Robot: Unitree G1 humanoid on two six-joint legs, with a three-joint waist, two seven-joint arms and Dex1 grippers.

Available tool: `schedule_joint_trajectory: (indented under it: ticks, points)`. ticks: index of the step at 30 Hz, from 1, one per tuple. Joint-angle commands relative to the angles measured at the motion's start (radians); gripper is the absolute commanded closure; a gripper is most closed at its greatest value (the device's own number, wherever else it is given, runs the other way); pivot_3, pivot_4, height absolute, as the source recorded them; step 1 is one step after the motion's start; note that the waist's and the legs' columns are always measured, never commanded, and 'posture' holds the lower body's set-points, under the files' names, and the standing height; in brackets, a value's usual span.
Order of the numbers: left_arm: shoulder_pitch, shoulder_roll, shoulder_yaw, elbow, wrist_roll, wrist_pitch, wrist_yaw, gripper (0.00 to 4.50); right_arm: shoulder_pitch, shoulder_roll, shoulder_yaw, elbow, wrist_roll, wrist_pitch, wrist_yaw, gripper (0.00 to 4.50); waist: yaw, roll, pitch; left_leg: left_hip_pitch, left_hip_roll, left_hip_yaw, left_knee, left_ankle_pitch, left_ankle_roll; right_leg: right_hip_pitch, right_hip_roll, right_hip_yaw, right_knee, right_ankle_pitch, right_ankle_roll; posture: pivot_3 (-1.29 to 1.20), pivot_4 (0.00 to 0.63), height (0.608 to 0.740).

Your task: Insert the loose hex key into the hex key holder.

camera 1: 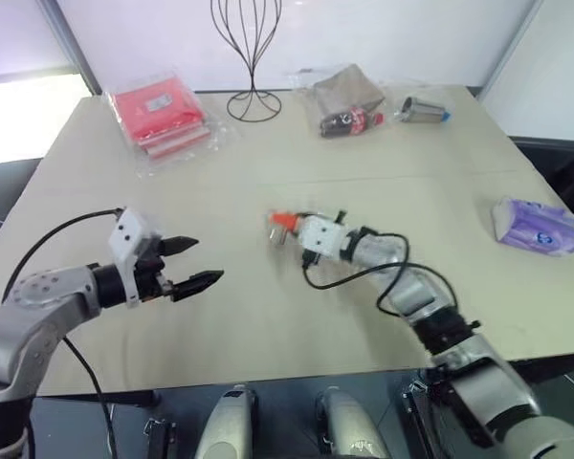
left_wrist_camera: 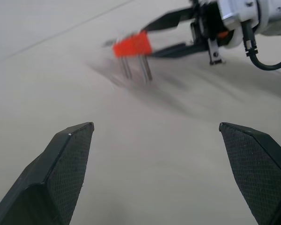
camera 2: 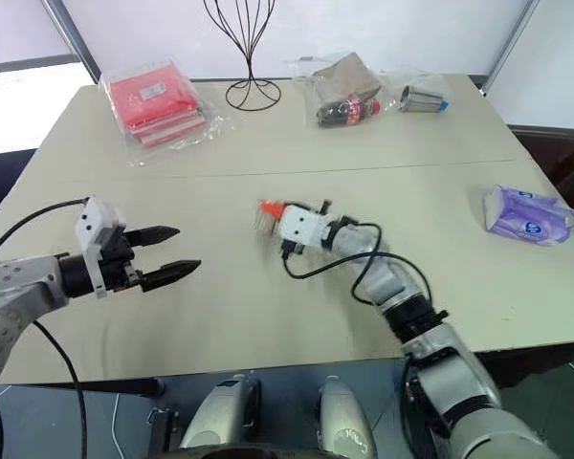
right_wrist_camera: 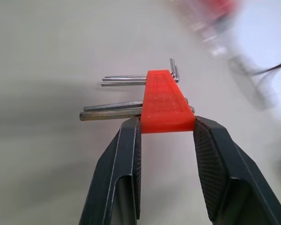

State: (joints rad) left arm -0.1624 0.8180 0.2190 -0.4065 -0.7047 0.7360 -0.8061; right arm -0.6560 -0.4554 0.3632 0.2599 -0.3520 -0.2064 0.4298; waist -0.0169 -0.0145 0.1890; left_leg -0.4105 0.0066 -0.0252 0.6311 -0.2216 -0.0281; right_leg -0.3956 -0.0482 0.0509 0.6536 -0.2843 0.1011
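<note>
Between right fingers (right_wrist_camera: 131, 154): hex key holder (right_wrist_camera: 166, 105).

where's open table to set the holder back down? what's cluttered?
Free: the broad bare stretch of table between the left gripper and the right gripper, which is shut on the hex key holder; also between that arm and the purple packet. Crowded: the far edge, with red packets, wire stand, bagged bottle.
</note>
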Motion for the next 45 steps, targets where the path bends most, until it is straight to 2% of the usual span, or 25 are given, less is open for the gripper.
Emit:
schedule_joint_trajectory:
  ticks: [1,6,11,15,30,42,45]
  points:
    - [-0.095,-0.017,-0.026,0.049,0.007,-0.031,-0.026,0.0,-0.062,-0.075,-0.017,-0.088,-0.116,-0.214,-0.089,3.49,-0.004,0.0,0.0,0.0,0.0,0.0,-0.001,0.0,0.0,0.0,0.001,0.0,0.0,0.001,0.002,0.0,0.15,0.74]
    - [-0.304,-0.049,-0.1,0.196,0.024,-0.058,-0.114,0.0,-0.101,-0.192,-0.042,-0.163,-0.223,-0.481,-0.185,3.49,-0.001,-0.001,0.001,-0.001,0.0,0.001,-0.003,0.0,0.0,-0.001,0.003,0.0,-0.001,0.001,0.002,0.0,0.15,0.74]
    - [-0.45,-0.068,-0.122,0.314,0.0,-0.043,-0.204,0.0,-0.124,-0.204,-0.055,-0.162,-0.226,-0.603,-0.207,3.49,-0.006,-0.001,0.001,-0.001,0.0,0.002,-0.001,0.0,0.0,-0.001,0.003,0.001,0.0,0.001,0.002,0.0,0.15,0.74]
    - [-0.511,-0.095,-0.104,0.335,-0.068,0.02,-0.246,0.0,-0.144,-0.197,-0.069,-0.151,-0.233,-0.652,-0.22,3.49,-0.004,-0.001,0.001,-0.001,0.0,0.002,-0.001,0.0,0.0,-0.001,0.003,0.001,0.0,0.001,0.002,0.0,0.15,0.74]
    - [-0.506,-0.119,-0.092,0.261,-0.14,0.058,-0.274,0.0,-0.171,-0.198,-0.068,-0.141,-0.181,-0.692,-0.154,3.49,-0.003,-0.002,0.001,-0.001,0.002,0.001,0.0,0.0,0.0,-0.001,0.002,0.001,0.001,0.001,0.002,0.0,0.15,0.74]
    - [-0.483,-0.112,-0.108,0.256,-0.119,0.05,-0.291,0.0,-0.171,-0.193,-0.076,-0.14,-0.15,-0.675,-0.109,3.49,-0.003,-0.002,0.001,-0.001,0.002,0.001,0.0,0.0,0.0,-0.001,0.002,0.001,0.001,0.001,0.002,0.0,0.15,0.74]
    - [-0.475,-0.111,-0.118,0.251,-0.112,0.05,-0.295,0.9,-0.17,-0.191,-0.077,-0.143,-0.143,-0.667,-0.102,3.49,-0.002,-0.002,0.001,-0.001,0.002,0.001,0.0,0.0,0.0,-0.001,0.002,0.001,0.001,0.001,0.002,0.0,0.15,0.74]
